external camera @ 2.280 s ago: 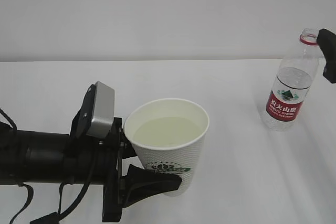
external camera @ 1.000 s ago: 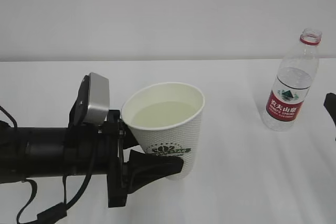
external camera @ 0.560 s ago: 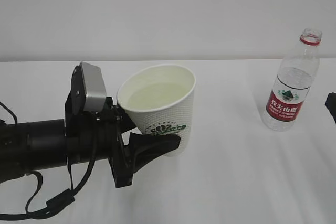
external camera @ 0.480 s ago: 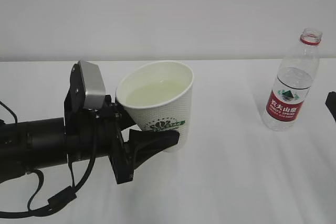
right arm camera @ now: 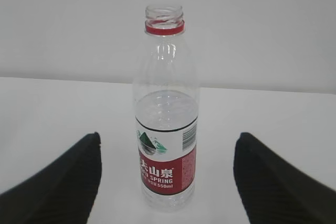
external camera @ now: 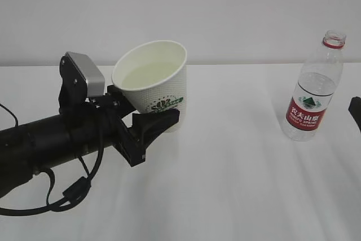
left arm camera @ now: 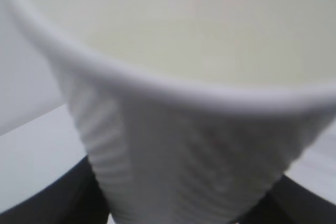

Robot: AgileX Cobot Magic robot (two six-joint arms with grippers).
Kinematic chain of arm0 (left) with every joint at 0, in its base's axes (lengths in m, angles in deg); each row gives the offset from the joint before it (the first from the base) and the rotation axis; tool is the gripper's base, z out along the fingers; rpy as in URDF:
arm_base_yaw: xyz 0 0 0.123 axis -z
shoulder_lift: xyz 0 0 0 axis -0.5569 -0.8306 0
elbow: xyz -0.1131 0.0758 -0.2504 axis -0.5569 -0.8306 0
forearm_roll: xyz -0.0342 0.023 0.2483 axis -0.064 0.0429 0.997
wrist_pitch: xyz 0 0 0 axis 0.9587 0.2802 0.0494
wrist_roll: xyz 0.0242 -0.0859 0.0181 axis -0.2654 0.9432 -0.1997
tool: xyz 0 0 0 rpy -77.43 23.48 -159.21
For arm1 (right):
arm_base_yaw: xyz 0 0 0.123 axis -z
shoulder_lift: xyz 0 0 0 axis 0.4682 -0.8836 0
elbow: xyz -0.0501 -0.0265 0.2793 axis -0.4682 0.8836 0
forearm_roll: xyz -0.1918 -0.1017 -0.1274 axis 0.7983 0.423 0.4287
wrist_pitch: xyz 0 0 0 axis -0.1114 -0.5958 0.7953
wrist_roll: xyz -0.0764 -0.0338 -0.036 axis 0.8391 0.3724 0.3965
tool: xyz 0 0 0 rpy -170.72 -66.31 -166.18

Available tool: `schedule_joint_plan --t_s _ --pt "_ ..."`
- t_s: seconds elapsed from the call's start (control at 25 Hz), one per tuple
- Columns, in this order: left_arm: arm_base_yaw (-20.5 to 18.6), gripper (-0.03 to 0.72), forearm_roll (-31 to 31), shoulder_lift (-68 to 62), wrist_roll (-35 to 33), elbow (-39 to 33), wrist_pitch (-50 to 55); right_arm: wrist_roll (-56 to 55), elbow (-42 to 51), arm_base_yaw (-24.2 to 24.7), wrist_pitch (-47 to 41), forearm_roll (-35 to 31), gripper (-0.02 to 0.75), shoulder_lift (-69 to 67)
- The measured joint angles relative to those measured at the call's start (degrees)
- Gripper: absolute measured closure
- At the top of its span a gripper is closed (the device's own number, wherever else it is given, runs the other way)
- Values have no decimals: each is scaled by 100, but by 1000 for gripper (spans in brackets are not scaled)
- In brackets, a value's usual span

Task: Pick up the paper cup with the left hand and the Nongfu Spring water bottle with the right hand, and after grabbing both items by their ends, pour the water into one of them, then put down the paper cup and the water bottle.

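Left of centre, the left hand (external camera: 155, 122) grips the paper cup (external camera: 152, 83); the right hand (right arm camera: 168, 182) gapes, well short of the Nongfu Spring water bottle (external camera: 313, 88).

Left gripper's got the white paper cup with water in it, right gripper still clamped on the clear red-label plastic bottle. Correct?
Not quite. The left gripper does hold the white paper cup with water in it. But the right gripper is open and clear of the clear red-label plastic bottle: the right wrist view shows the bottle standing alone on the table, a gap to each finger.
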Motion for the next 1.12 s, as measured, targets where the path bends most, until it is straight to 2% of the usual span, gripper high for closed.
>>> schedule_joint_plan --t_s 0.68,1.12 --pt "-21 230 -1339 -2 -727 0 332 -21 0 0 45 0 146 0" --pt "-735 230 -1403 -2 -769 0 362 -55 0 0 71 38 146 0"
